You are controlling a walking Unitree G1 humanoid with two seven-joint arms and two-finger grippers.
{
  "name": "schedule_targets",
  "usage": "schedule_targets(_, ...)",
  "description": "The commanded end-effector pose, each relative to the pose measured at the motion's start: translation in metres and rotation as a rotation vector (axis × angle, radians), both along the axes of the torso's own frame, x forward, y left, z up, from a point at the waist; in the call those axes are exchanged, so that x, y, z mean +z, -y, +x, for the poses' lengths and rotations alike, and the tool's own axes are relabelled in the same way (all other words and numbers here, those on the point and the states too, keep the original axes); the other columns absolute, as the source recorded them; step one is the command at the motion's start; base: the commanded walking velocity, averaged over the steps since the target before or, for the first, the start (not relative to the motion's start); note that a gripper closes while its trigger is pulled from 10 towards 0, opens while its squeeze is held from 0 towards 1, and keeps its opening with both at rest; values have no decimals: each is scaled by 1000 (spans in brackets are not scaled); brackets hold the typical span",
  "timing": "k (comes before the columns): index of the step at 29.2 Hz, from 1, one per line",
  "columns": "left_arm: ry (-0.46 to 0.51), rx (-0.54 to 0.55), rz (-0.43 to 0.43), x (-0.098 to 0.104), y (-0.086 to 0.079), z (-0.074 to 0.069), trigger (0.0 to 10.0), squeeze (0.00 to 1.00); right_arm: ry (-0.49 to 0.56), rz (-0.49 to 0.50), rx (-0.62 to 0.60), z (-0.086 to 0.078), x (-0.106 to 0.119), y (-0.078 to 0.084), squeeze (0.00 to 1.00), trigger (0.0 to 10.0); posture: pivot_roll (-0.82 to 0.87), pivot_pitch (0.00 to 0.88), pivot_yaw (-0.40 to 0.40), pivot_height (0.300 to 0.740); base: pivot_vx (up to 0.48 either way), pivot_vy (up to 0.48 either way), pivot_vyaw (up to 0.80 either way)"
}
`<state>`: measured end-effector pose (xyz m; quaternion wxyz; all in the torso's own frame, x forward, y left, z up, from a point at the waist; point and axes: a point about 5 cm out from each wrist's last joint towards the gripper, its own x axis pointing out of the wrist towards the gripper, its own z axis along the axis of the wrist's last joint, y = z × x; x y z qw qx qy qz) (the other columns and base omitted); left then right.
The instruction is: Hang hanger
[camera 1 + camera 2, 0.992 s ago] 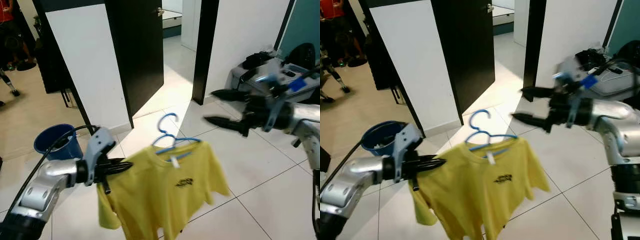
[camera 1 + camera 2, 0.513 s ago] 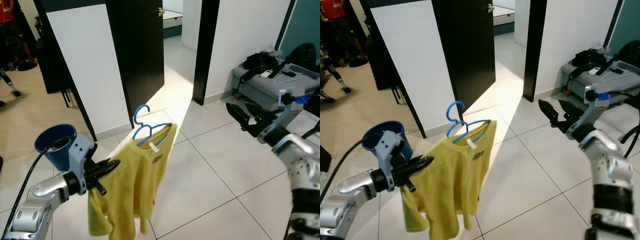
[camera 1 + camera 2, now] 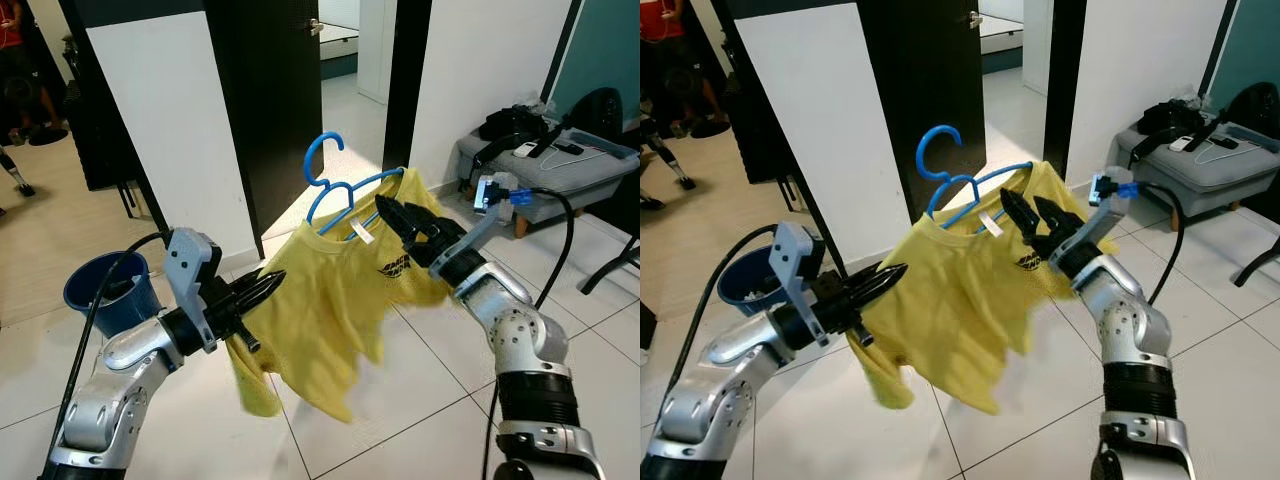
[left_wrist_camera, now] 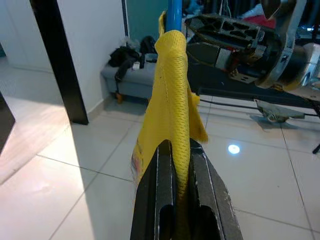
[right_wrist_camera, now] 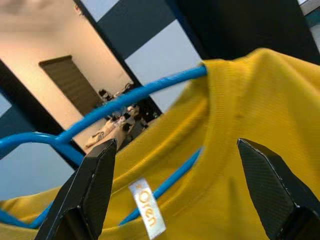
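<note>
While the robot stood on pale floor tiles (image 3: 420, 400), the scene read so:

Room: a dark door (image 3: 270, 90) stood open ahead beside a white wall panel (image 3: 165, 130); bare tiles lay below the shirt; a blue bucket (image 3: 105, 290) sat on the left, a grey bench (image 3: 560, 175) on the right.

Writing: dark print on the yellow shirt (image 3: 330, 300) and a white neck label (image 5: 148, 210), only the label legible, reading "Oren".

Left gripper (image 3: 262, 290): clenched on the shirt's shoulder fabric.

Right gripper (image 3: 405, 222): fingers spread wide, at the collar, gripping nothing.

Hanger: the blue hanger (image 3: 335, 185) sat inside the collar, held up in mid-air between both grippers, hook uppermost.
</note>
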<state>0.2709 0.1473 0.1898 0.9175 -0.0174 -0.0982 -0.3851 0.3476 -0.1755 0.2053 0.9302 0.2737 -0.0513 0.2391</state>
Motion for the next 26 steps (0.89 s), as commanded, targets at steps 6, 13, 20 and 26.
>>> schedule_targets(6, 54, -24, -19, 17, 10, -2, 10000, 0, 20, 74, -86, 3, 12, 1, 0, 9176, -83, 0, 49, 740, 0, 0, 0)
schedule_targets(13, 65, -46, -23, 21, 15, -8, 10000, 0, 16, 78, -107, 6, 15, 0, 0, 3725, -77, 0, 46, 740, 0, 0, 0)
schedule_targets(20, 64, -46, -22, 22, 16, -11, 10000, 0, 2, 78, -136, 10, 15, 1, 0, 4314, -67, 0, 32, 740, 0, 0, 0)
schedule_targets(26, 63, -57, -21, 22, 17, -15, 10000, 0, -1, 72, -146, 11, 16, 2, 0, 10000, -66, 0, 27, 740, 0, 0, 0)
